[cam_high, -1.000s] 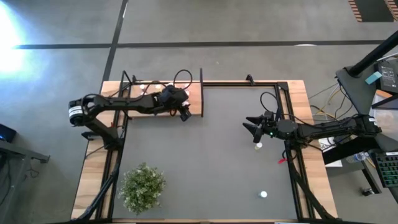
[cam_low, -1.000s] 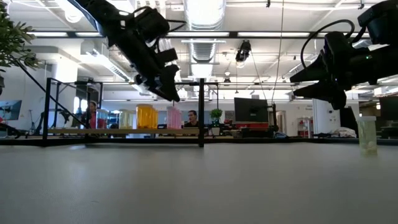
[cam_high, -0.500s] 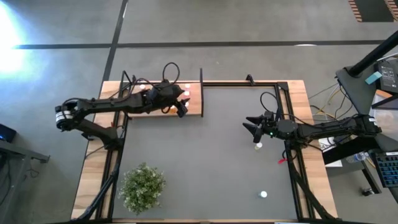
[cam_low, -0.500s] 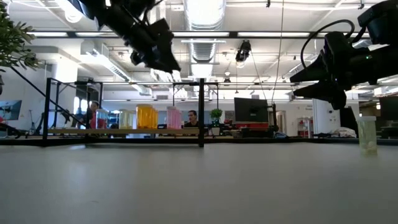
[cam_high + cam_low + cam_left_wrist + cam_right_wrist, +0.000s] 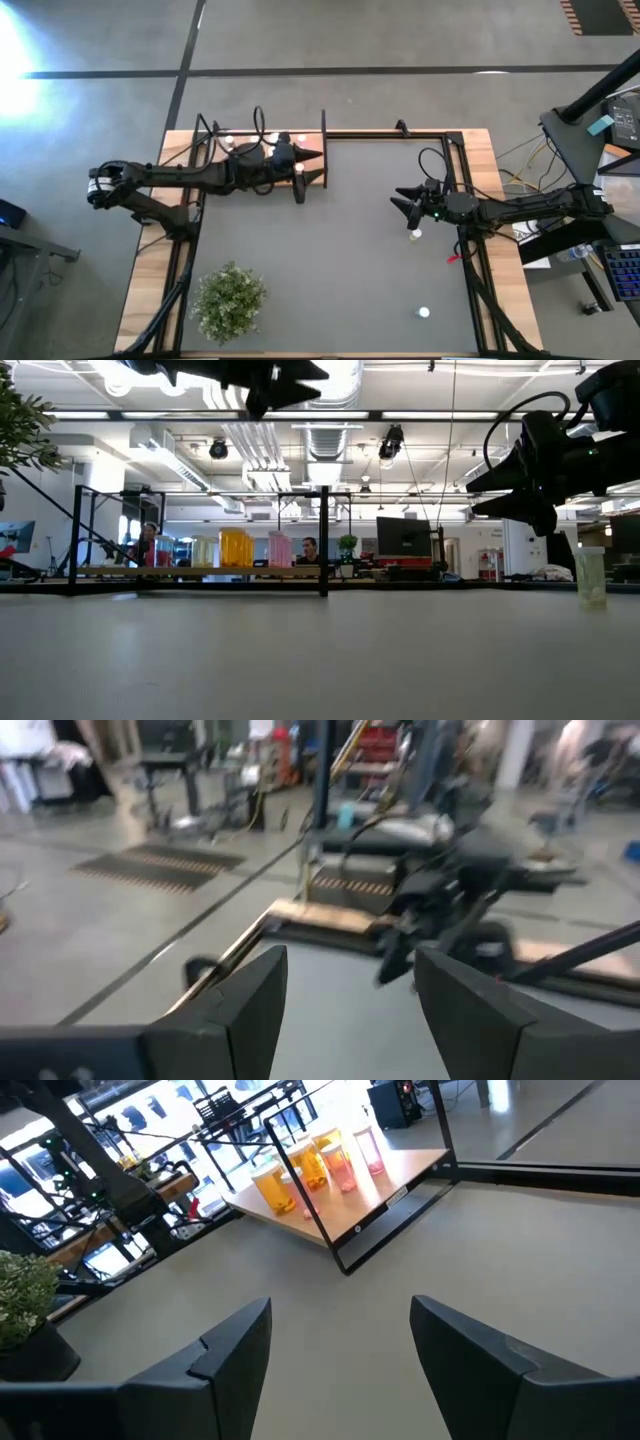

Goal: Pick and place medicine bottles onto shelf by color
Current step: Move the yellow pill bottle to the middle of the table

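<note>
Several white-capped medicine bottles stand on the light-wood shelf [image 5: 312, 172] at the table's far left: orange ones [image 5: 272, 1186] and pink ones [image 5: 366, 1146]; the low view shows orange [image 5: 237, 547] and pink bottles [image 5: 280, 548]. A pale bottle [image 5: 415, 234] stands on its base on the table near the right edge, and another [image 5: 424, 313] stands nearer the front. My left gripper [image 5: 350, 960] hangs open high above the shelf's right end, pointing level toward the right, with nothing between its fingers. My right gripper [image 5: 340, 1305] is open and level, just beyond the pale bottle.
A green bushy plant [image 5: 230, 300] stands at the front left. Thin black rods [image 5: 324, 540] rise at the shelf's edges, and a black frame runs along the table's sides. The dark table top [image 5: 330, 260] between the arms is bare.
My left gripper has risen from just above the bottles on the shelf to well above it. It has tipped from slanting down to pointing level toward the right. Its fingers have stayed apart.
</note>
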### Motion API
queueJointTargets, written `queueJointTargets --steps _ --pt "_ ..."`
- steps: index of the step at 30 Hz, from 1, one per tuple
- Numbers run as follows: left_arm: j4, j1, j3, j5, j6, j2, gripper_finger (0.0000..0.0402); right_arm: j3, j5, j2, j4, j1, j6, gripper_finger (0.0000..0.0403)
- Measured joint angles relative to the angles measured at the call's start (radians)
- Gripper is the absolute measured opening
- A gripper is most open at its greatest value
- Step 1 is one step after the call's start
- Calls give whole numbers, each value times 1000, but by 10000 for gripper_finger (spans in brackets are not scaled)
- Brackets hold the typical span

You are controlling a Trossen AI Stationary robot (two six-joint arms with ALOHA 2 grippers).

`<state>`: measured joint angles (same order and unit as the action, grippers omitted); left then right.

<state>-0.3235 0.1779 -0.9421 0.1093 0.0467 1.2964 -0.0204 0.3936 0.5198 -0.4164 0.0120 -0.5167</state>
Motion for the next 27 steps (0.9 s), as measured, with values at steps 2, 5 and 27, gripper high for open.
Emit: queueJointTargets --steps 2,5,27 --pt "-37 -24 0 0 0 2 203 0 0 0 0 0 0 228" --pt "-114 -56 0 0 1 9 203 0 0 0 0 4 16 228" --pt "-610 -247 -22 -1 319 156 203 0 -40 0 -380 10 -57 228"
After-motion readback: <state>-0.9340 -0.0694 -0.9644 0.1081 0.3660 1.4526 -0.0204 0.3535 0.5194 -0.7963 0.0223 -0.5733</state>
